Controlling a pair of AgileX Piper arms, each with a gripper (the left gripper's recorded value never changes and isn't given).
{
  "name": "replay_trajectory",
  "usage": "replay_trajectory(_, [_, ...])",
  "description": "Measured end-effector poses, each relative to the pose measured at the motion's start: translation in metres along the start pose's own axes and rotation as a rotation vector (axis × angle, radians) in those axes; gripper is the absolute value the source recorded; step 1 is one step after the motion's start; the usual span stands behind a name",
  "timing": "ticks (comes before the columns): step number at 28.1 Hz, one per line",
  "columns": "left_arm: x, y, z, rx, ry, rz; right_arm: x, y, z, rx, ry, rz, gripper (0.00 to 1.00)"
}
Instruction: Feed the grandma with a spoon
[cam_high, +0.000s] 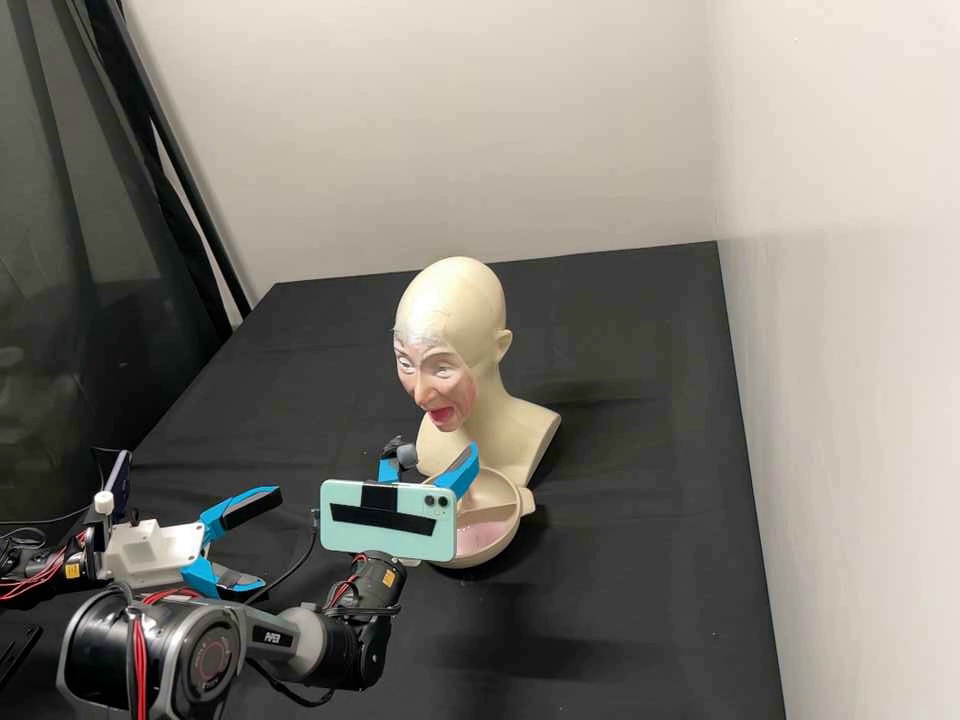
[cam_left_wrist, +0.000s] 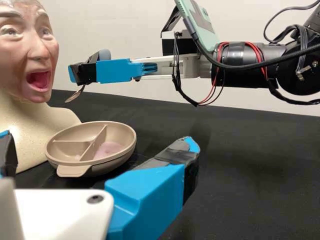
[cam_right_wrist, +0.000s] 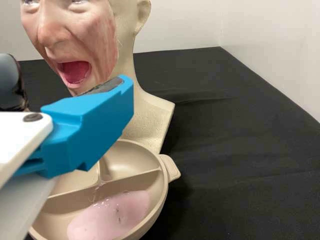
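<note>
Grey-handled metal spoon (cam_left_wrist: 75, 94) clenched in right gripper (cam_left_wrist: 80, 72) fingers, just short of open mouth of pale mannequin grandma head (cam_left_wrist: 30, 60); mouthful not yet delivered. Left gripper (cam_high: 258, 538) fingers spread, empty.

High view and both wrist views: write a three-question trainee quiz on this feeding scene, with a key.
1. True or false: the spoon sits inside the mouth of the grandma head.
2. Pick one. The pink food lies in: A) one compartment of the bowl; B) every compartment; C) no compartment.
3. Fill in: the jaws that stand open and hold nothing belong to the ____ arm.

Key
1. False. The spoon is held short of the open mouth, above the bowl.
2. A.
3. Left. The right arm's jaws are shut on the spoon.
</note>
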Motion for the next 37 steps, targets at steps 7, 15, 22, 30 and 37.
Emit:
replay_trajectory(7, [0.0000,0.000,0.000,0.000,0.000,0.000,0.000,-0.001,0.001,0.000,-0.004,-0.004,0.00])
replay_trajectory(15, [-0.0016,-0.002,0.000,0.000,0.001,-0.009,0.001,-0.001,0.002,0.000,-0.005,-0.004,0.00])
replay_trajectory(22, [-0.0017,-0.003,0.004,0.001,-0.012,-0.013,0.001,-0.003,0.003,0.001,-0.012,-0.010,0.00])
replay_trajectory(30, [-0.0017,-0.004,0.007,0.003,-0.024,-0.016,0.002,-0.004,0.005,0.001,-0.017,-0.015,0.00])
replay_trajectory(37, [-0.0017,-0.005,0.009,0.004,-0.031,-0.018,0.000,-0.011,0.012,0.004,-0.038,-0.034,0.00])
